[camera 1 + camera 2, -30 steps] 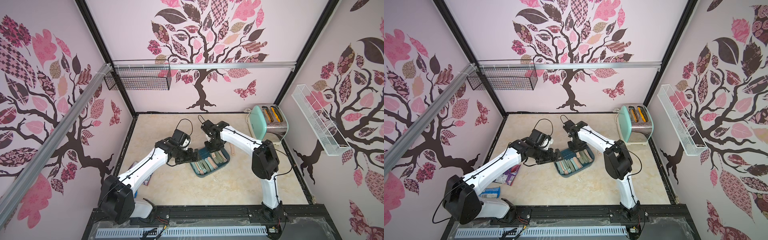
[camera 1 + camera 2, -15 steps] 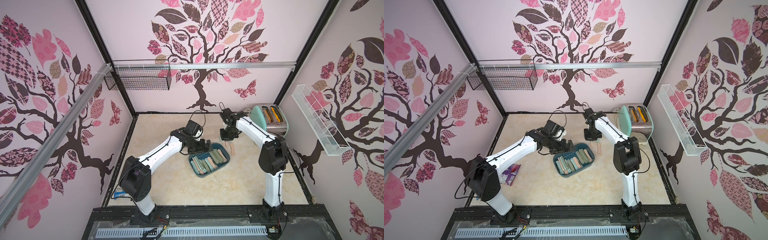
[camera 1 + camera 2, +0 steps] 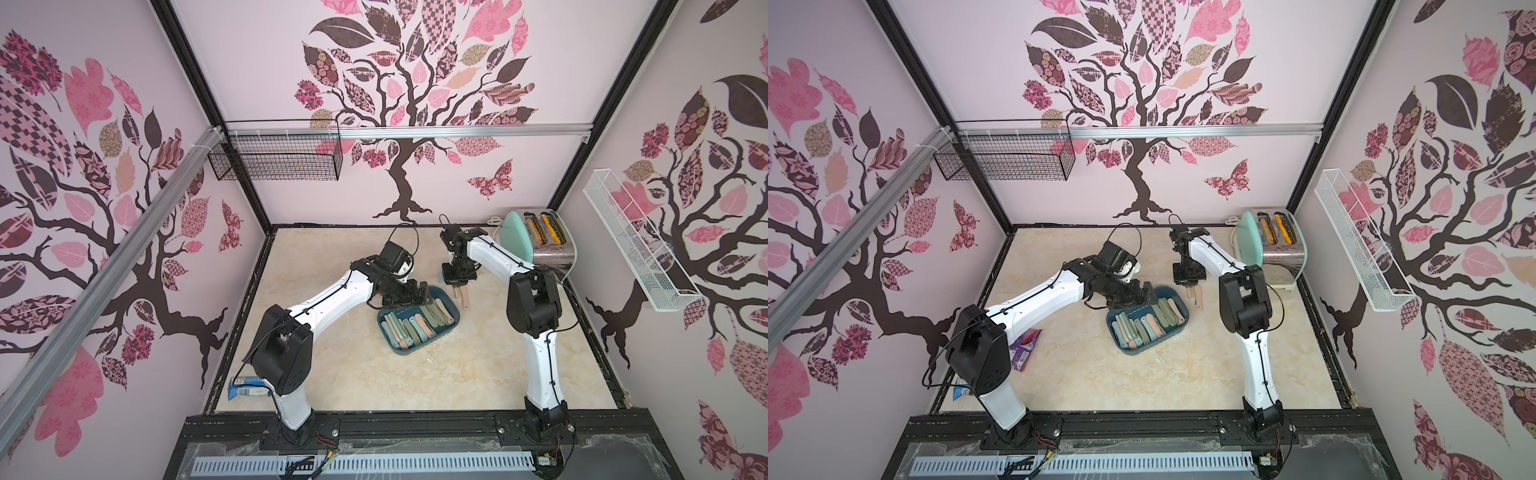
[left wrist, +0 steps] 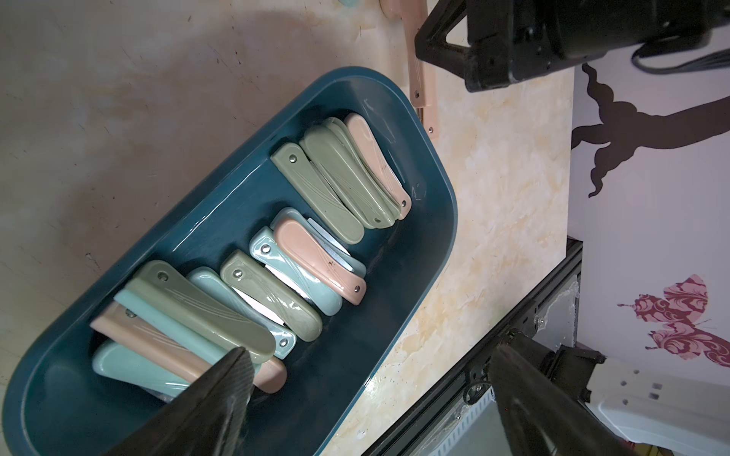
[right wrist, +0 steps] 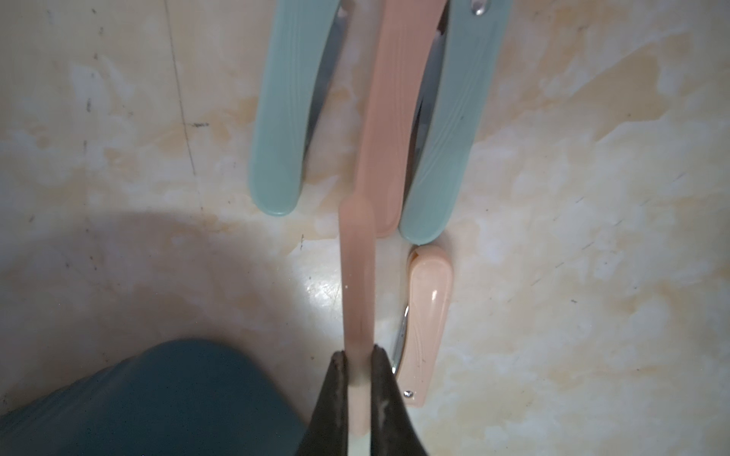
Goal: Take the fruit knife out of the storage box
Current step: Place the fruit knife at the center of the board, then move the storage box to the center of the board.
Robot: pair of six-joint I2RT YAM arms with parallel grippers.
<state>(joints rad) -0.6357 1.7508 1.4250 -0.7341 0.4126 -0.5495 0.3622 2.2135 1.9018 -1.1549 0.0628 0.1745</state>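
Judging from a top view, the right jaws sit outside the storage box (image 3: 428,340), low over the desk (image 3: 353,365), while the left jaws reach over the box's far rim. In the left wrist view, the left jaws are spread wide and empty, one finger (image 4: 213,398) above the boxed knives (image 4: 316,256), about a dozen below. In the right wrist view, the right jaws pinch a pink fruit knife (image 5: 357,284) clear of the box, with four loose knives (image 5: 276,118) on the desk ahead. Extraction looks done; setting it down is left.
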